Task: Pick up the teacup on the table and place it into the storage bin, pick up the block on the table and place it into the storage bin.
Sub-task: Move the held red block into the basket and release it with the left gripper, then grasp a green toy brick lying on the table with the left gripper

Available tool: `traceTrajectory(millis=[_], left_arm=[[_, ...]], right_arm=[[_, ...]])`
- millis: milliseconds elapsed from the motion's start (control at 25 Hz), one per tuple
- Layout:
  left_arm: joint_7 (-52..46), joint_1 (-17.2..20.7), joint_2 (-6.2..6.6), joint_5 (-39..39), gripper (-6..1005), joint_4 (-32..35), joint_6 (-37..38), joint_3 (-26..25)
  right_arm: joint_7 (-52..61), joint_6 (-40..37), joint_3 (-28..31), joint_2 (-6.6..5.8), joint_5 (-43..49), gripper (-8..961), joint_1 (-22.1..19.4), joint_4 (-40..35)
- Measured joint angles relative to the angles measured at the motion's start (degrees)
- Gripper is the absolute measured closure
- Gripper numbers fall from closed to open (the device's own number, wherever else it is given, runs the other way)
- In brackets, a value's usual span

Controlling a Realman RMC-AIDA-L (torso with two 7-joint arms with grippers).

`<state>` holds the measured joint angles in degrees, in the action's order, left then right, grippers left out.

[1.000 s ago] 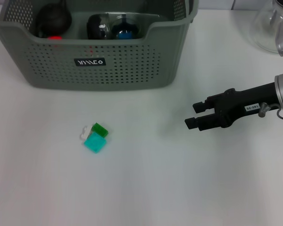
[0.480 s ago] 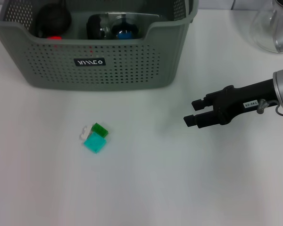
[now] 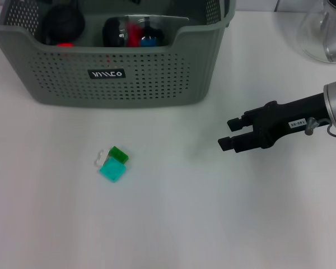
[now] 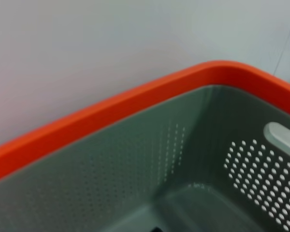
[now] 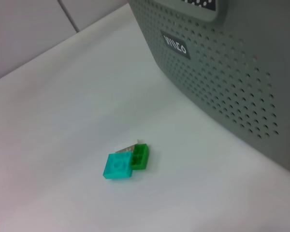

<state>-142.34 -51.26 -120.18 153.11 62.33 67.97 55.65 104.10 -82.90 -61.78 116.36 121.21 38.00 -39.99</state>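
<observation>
A small block (image 5: 126, 163), a teal piece joined to a green one, lies on the white table (image 5: 63, 96). The perforated grey-green storage bin (image 5: 222, 72) stands apart from it, dark logo label (image 5: 174, 45) facing out.

Bright, even overhead light washes the white desk (image 3: 173, 224); shadows are faint and soft. The left wrist view is blurred, the storage bin (image 4: 135, 159) rim tinted orange there.
</observation>
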Motion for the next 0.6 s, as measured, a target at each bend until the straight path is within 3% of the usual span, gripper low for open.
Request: traceTrajectory(millis=[240,400,600], left_arm=[[-0.03,2.32,-1.3,-0.36,198,8.83,3.72,-0.7],[1.14,9.15,-3.7,-6.23,140,26.22,10.64,-0.36],[6.08,21.04,-4.01,-25.38,145,44.82,19.47,0.26]], right_arm=[[-0.09,-0.31,0.16,-0.03,0.01,278,-0.27,0.0],[0.17,-0.33,0.23,-0.09,0.0,278,-0.4,0.01],[0.2,-0.3,0.26,-0.09,-0.08,278,-0.35,0.03]])
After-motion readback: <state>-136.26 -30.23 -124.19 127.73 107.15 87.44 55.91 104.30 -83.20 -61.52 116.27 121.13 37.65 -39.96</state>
